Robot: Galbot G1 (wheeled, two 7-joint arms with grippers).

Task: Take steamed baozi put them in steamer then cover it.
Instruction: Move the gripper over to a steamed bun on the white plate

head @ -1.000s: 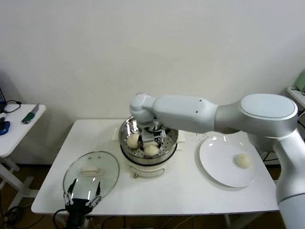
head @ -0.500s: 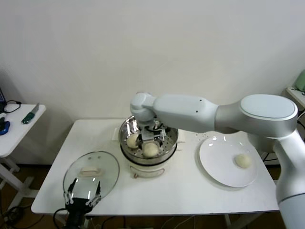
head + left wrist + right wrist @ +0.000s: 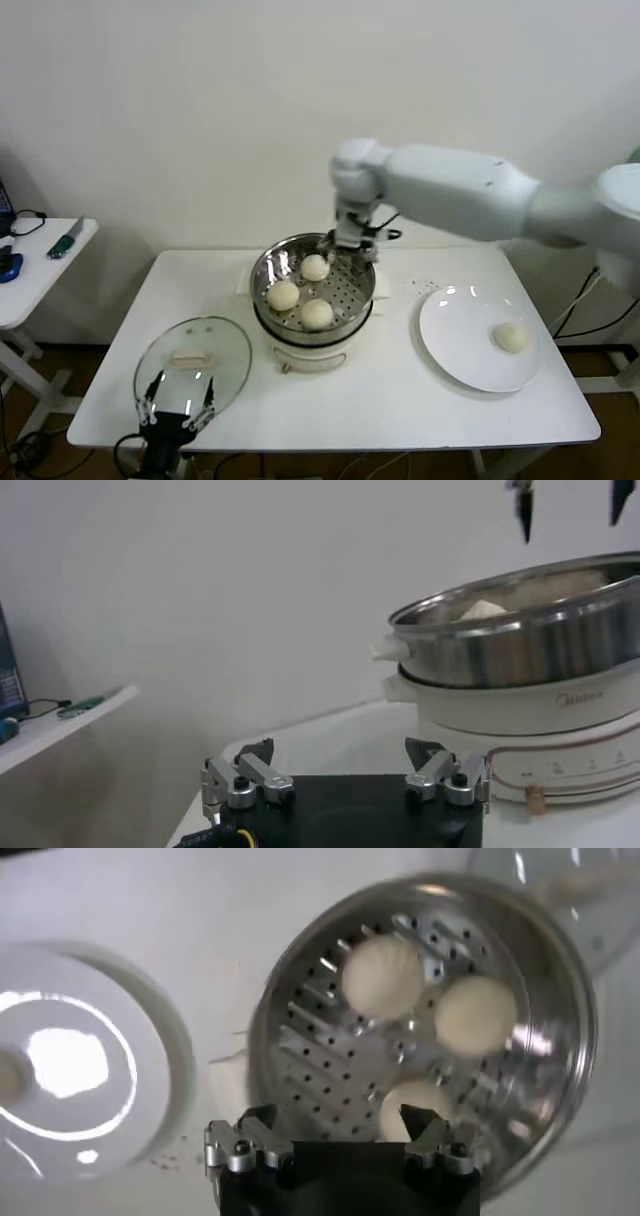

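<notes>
Release is done: the right gripper, jaws wide and empty, has lifted out of the steamer to its far rim, leaving three steamed baozi on the perforated floor. One bun waits on the white plate at right. Near left, the open left gripper idles by the glass lid.

A plain white room

A bare white wall stands behind the white surface. A small white side table sits beside it.
</notes>
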